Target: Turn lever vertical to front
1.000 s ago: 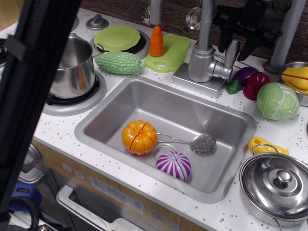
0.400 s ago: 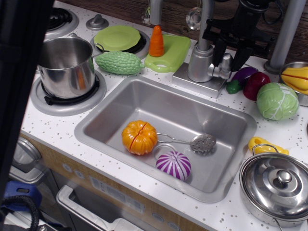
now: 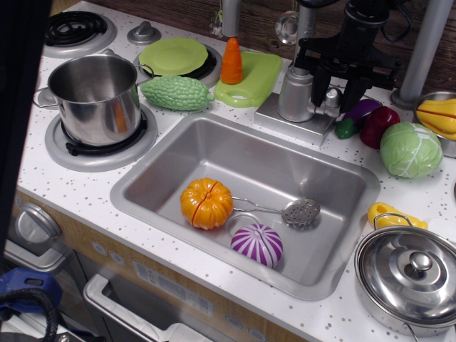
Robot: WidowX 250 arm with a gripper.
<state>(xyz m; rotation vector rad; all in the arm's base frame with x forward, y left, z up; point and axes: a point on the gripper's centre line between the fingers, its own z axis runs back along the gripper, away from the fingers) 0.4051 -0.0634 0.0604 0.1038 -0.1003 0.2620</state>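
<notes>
The lever [image 3: 332, 98] is a short silver bar on the right side of the cylindrical tap body [image 3: 295, 92], behind the sink. It looks foreshortened and tipped toward the front, with only its stubby end showing. My black gripper [image 3: 336, 87] hangs over it from above. The two dark fingers [image 3: 318, 80] stand apart on either side of the lever, with gaps showing, so the gripper is open around it. Much of the lever is hidden by the gripper.
The sink [image 3: 356, 178] holds an orange pumpkin [image 3: 206, 203], a purple onion [image 3: 257, 244] and a slotted spoon [image 3: 299, 211]. An eggplant [image 3: 360, 114] and cabbage [image 3: 410, 149] lie right of the tap. A grey pole [image 3: 425, 50] stands at the back right, a pot [image 3: 96, 96] at left, a lidded pan [image 3: 412, 274] at front right.
My gripper came down over the lever and shifted a little left. The lever went from standing upright to tipped forward. A dark foreground bar slid out toward the left edge.
</notes>
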